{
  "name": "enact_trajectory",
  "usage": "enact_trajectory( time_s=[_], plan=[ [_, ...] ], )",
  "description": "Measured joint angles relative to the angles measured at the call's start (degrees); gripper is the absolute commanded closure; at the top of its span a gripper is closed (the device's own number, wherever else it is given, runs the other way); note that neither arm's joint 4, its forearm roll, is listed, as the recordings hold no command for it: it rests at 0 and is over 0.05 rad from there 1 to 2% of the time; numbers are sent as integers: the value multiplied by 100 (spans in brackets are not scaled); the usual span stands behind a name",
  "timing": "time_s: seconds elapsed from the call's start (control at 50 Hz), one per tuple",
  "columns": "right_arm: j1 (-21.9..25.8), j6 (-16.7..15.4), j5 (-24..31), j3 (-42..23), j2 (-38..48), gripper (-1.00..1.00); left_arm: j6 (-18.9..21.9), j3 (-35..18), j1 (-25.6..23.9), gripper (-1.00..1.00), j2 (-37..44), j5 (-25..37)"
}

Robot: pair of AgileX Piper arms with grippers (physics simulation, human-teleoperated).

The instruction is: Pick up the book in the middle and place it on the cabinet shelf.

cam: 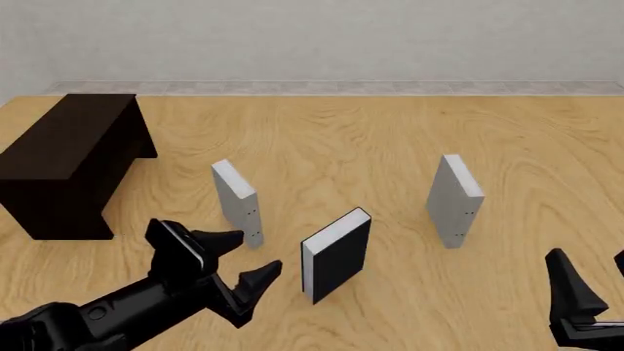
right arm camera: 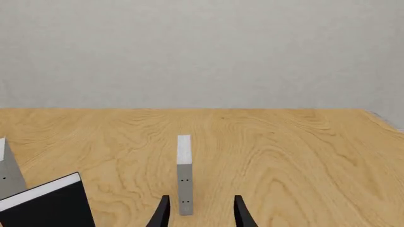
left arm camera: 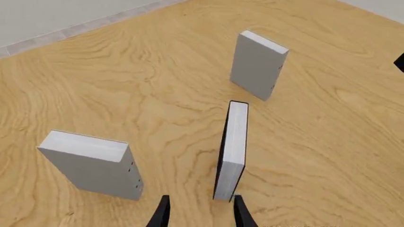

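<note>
The black book (cam: 337, 257) with a white page edge stands upright in the middle of the table, between two light-grey books. It also shows in the left wrist view (left arm camera: 231, 150) and at the edge of the right wrist view (right arm camera: 47, 204). The dark brown cabinet (cam: 69, 159) stands at the far left. My left gripper (cam: 250, 257) is open and empty, just left of the black book and close to it. My right gripper (cam: 595, 281) is open and empty at the front right, apart from the books.
A light-grey book (cam: 238, 202) stands left of the black one, close behind my left gripper. A second light-grey book (cam: 454, 199) stands to the right; it shows in the right wrist view (right arm camera: 184, 174). A grey wall runs along the table's far edge.
</note>
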Motion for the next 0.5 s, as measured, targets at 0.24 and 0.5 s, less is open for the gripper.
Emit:
enact_trajectory(
  time_s=[0.24,0.5],
  plan=[
    [0,1,-20,2,19,-100,129,-149,-239,-100,347,-133],
    [0,0,-39,4,35,-100,293,-404,-299,-100,929,-315]
  ],
)
